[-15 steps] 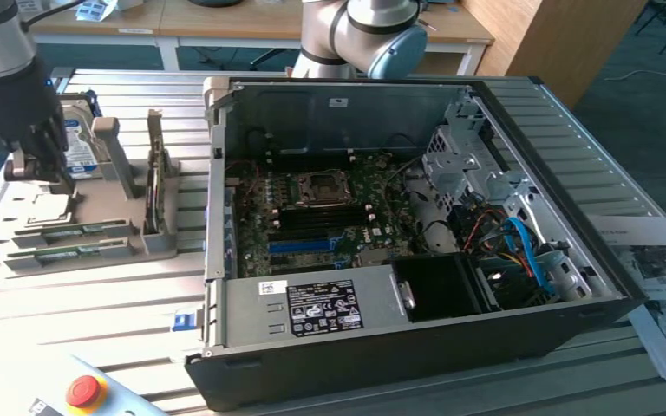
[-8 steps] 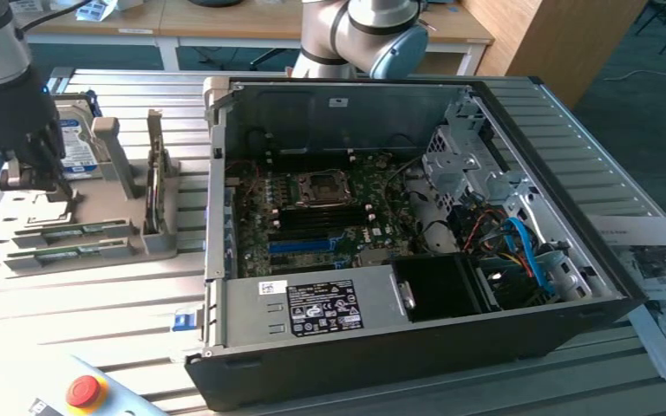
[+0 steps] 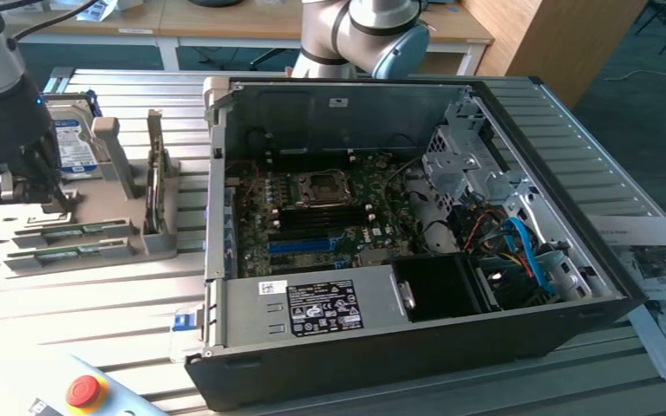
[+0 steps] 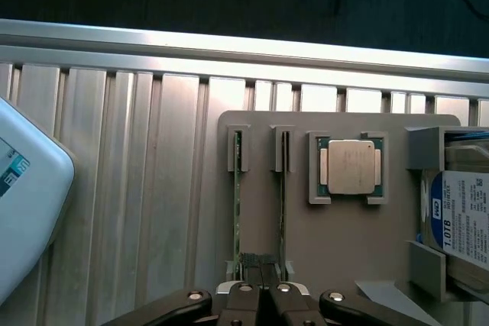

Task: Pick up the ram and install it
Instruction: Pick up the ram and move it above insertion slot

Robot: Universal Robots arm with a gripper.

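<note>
**Closed gripper low over the parts holder, between two green sticks**

We see the gripper [image 4: 259, 263] with its fingers pressed together and nothing between them. In the wrist view its tips sit low over the grey parts holder [image 4: 344, 242], in the gap between two green sticks that stand on edge in parallel slots. We take the ram [image 4: 282, 188] to be the stick on the processor's side, and the second green stick [image 4: 237, 188] is the one on the far side of the tips. Both remain seated in the holder, and we cannot tell whether the tips touch either one.

Just beside the ram, the square silver processor [image 4: 351, 166] lies flat in its own recess, and beyond it a hard drive [image 4: 462, 215] stands in a bracket.

In the exterior view the holder rests on a ribbed aluminium table [image 3: 101, 303], at the exterior view's left. The open computer case [image 3: 310, 108] sits well apart towards the exterior view's right, with its motherboard [image 3: 322, 212] exposed. A white pendant with a red button [image 3: 83, 390] lies near the table's front edge.
</note>
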